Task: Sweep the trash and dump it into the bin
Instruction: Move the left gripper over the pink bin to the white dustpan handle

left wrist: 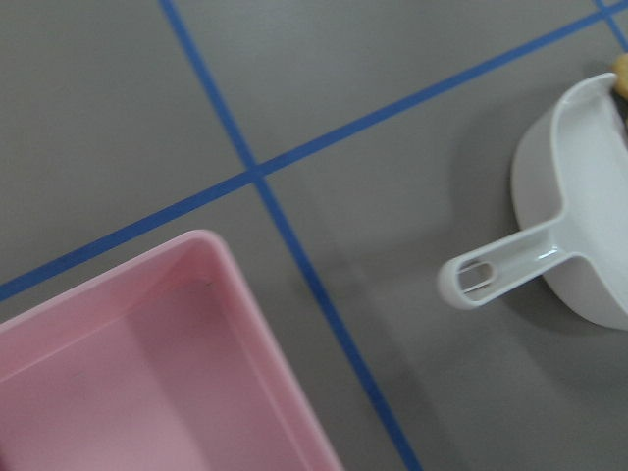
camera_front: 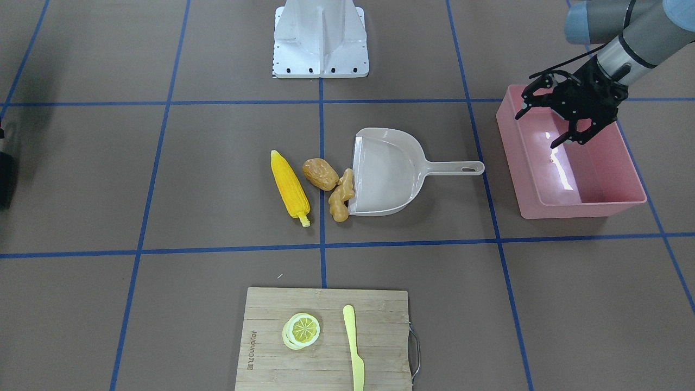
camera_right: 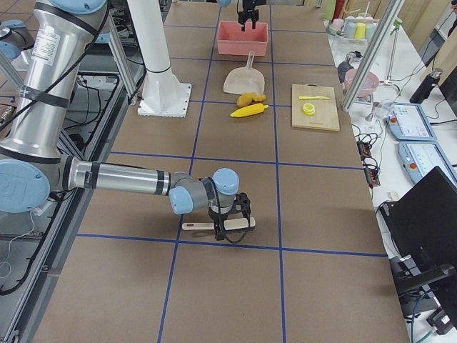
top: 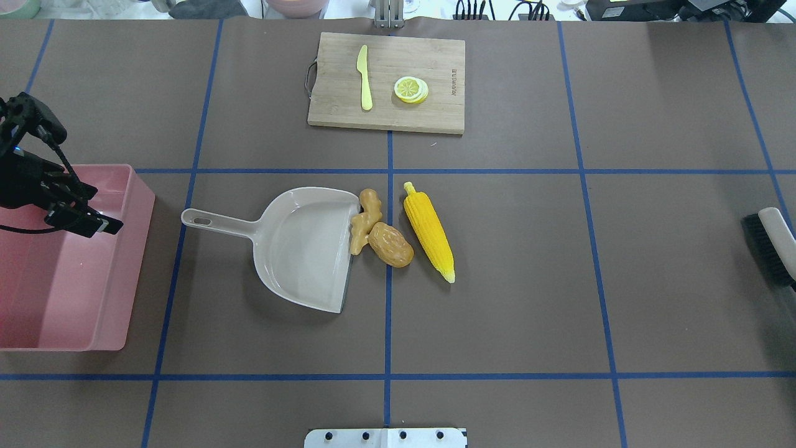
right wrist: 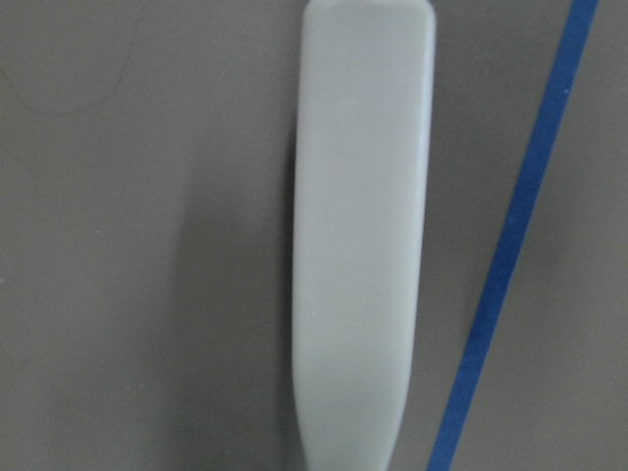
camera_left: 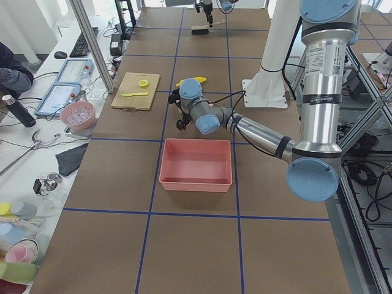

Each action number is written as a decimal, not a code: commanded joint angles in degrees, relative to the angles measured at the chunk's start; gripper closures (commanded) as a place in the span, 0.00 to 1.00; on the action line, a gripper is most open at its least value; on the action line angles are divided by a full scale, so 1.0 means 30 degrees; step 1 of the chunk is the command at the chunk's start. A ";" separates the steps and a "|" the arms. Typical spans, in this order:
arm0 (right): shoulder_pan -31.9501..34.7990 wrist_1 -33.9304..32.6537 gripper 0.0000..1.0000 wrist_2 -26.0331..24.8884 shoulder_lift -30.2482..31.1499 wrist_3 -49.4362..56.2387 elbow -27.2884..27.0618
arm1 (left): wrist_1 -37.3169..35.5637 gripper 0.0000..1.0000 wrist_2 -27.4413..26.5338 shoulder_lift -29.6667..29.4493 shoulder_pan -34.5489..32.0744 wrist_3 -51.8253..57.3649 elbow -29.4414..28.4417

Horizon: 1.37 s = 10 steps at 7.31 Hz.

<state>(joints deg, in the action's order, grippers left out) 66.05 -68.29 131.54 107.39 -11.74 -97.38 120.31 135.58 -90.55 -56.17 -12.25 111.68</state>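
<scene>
**Containers**
- Bin [top: 142, 261]: one pink tub at 9 o'clock on the table [top: 559, 298] in the overhead view. Inside it only a glossy floor with glare shows.
- Board [top: 385, 115]: one, wooden, at 12 o'clock. It carries one knife [top: 365, 78] and, at the knife's 3 o'clock, overlapped lemon slices [top: 410, 89] whose number is unclear.
- Dustpan [top: 305, 249]: one, white, at centre, with its handle toward 9 o'clock and its mouth toward 3 o'clock. Its tray is bare.

**Arms (two)**
- Left arm: enters from 9 o'clock.
- Left gripper [camera_front: 536, 130]: hangs above the bin and clear of it. Its fingers point downward, spread wide, and hold nothing.
- Right arm: stretched low along the table in the right-side view.
- Right gripper [camera_right: 230, 218]: points down at the brush [top: 768, 249]. The fingers are open, not closed on it. The right wrist view is filled by the brush's pale handle.
- Brush: one, lying at the table's 3 o'clock edge, well apart from the trash.

**Trash (three pieces, all on the table at the dustpan's mouth)**
- Corn [top: 429, 229]: one, yellow, lying along 11 to 5 o'clock. It is at the potato's 3 o'clock, near it but apart.
- Potato [top: 390, 244]: one, brown, touching the ginger at the ginger's 4 o'clock.
- Ginger [top: 365, 221]: one, tan, touching the dustpan's lip.
</scene>
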 commanded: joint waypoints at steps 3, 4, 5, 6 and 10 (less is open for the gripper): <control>-0.1679 -0.0204 0.00 0.0190 0.0090 -0.1068 0.0205 | -0.0809 0.01 -0.0861 -0.1165 0.1638 0.4756 0.0415; -0.1887 -0.0204 0.00 0.0188 0.0265 -0.1069 0.0205 | -0.2700 0.01 -0.1477 -0.2790 0.1964 0.4845 -0.0394; -0.1889 -0.0233 0.00 0.0188 0.0412 -0.1040 0.0147 | -0.3560 0.01 -0.1570 -0.3212 0.2083 0.4933 -0.0431; -0.1947 -0.0610 0.00 0.0188 0.0500 -0.0952 -0.0085 | -0.3655 0.01 -0.2615 -0.3536 0.2229 0.6036 -0.0576; -0.1772 -0.2196 0.01 0.0422 0.0851 -0.0718 -0.1318 | -0.3309 0.01 -0.6018 -0.4475 0.4128 1.1922 -0.2008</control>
<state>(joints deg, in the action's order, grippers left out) 60.60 -74.22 132.78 109.43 -14.27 -100.82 109.29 120.82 -103.26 -46.22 18.91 107.32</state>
